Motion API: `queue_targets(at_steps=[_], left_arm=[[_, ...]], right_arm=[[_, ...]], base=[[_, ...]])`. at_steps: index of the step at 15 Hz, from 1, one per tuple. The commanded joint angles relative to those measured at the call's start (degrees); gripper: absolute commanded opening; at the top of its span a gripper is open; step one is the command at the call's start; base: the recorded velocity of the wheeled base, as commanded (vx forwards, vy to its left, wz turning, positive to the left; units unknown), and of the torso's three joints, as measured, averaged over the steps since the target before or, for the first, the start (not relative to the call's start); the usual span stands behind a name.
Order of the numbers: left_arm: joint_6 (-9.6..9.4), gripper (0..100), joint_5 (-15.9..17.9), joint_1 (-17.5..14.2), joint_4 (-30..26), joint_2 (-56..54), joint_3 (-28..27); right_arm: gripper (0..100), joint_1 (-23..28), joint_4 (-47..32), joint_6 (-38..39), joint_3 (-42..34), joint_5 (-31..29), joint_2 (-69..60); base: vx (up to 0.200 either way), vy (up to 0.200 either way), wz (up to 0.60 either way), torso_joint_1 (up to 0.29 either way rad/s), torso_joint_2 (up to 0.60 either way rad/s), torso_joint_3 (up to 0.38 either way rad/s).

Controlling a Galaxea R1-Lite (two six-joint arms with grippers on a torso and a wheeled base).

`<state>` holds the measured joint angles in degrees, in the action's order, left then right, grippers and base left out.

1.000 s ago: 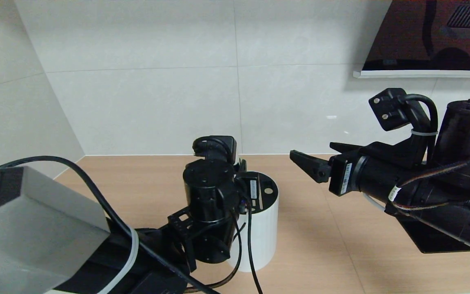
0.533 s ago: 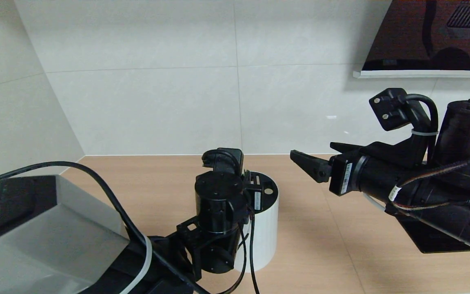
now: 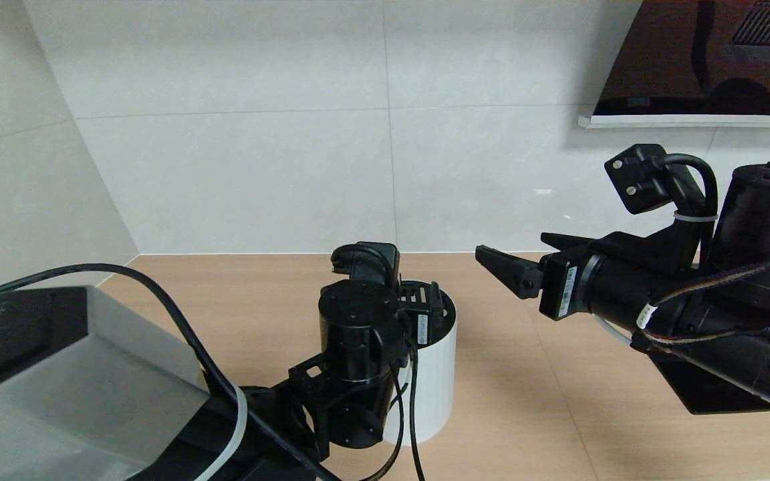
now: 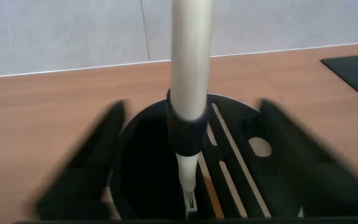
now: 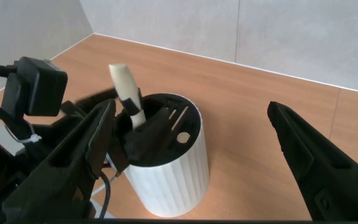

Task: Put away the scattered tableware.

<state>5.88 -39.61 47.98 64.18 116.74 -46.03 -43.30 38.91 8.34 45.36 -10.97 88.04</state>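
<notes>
A white ribbed utensil holder with a black slotted top stands on the wooden counter. A utensil with a cream handle and black collar stands in the holder's large half-moon opening, its handle leaning out. My left gripper hangs just over the holder, open, its fingers well apart on either side of the handle and not touching it. My right gripper is held in the air to the right of the holder, open and holding nothing.
A black cooktop lies on the counter at the right, under my right arm. A dark range hood hangs on the tiled wall above it. Bare counter stretches behind and left of the holder.
My left arm shifted right over the holder, then its fingers spread apart, letting go of the cream-handled utensil in the holder. The right arm has kept still.
</notes>
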Motion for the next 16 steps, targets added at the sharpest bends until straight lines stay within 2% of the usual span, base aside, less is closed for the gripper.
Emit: queue_targets(at_steps=[1,4,6,7,8,9,10,11,12,15,16], left_arm=[[0.01,100,0.0,0.0,0.1,-1.8,0.2],[0.10,100,1.1,0.0,0.3,-6.7,2.3],[0.45,100,8.2,0.0,3.6,-16.6,7.7],[0.45,100,13.2,0.0,3.5,-23.7,10.4],[0.01,100,16.8,0.0,2.7,-28.8,12.3],[-0.87,100,18.9,-0.3,1.7,-31.6,13.6],[-4.12,100,21.3,-2.5,-0.3,-36.8,15.3],[-5.88,100,22.3,-6.6,-1.8,-40.4,15.6],[-6.58,100,22.8,-10.4,-3.1,-45.2,16.2],[-6.75,100,22.8,-15.6,-9.5,-56.4,19.3],[-7.37,100,22.8,-17.0,-14.6,-62.8,20.2]], right_arm=[[100,0.0,0.0,0.0,0.0,0.0,0.0],[100,0.0,0.0,0.0,0.0,0.0,0.0],[100,0.1,0.0,-0.1,0.3,-0.3,-1.7],[100,0.8,0.0,-0.1,0.3,-0.3,-3.2],[100,1.7,0.0,-0.3,0.1,-0.3,-4.4],[100,2.2,0.0,-0.3,0.0,-0.4,-5.4],[100,3.0,0.0,-0.3,0.0,-0.2,-8.1],[100,4.1,0.0,-0.3,-0.7,0.0,-10.6],[100,6.0,0.0,-0.5,-2.0,0.0,-14.5],[100,9.0,-0.3,-2.2,-8.4,0.0,-27.0],[100,12.5,-1.4,-4.0,-12.0,0.0,-32.4]], base=[[0.000,0.000,0.00,0.000,0.00,0.000],[0.000,0.000,0.00,0.000,0.00,0.000],[0.000,0.000,0.00,0.000,0.00,0.000],[0.000,0.000,0.00,0.000,0.00,0.000],[0.000,0.000,0.00,0.000,0.00,0.000],[0.000,0.000,0.00,0.000,0.00,0.000],[0.000,0.000,0.00,0.000,0.00,0.000],[0.000,0.000,0.00,0.000,0.00,0.000],[0.000,0.000,0.00,0.000,0.00,0.000],[0.000,0.000,0.00,0.000,0.00,0.000],[0.000,0.000,0.00,0.000,0.00,0.000]])
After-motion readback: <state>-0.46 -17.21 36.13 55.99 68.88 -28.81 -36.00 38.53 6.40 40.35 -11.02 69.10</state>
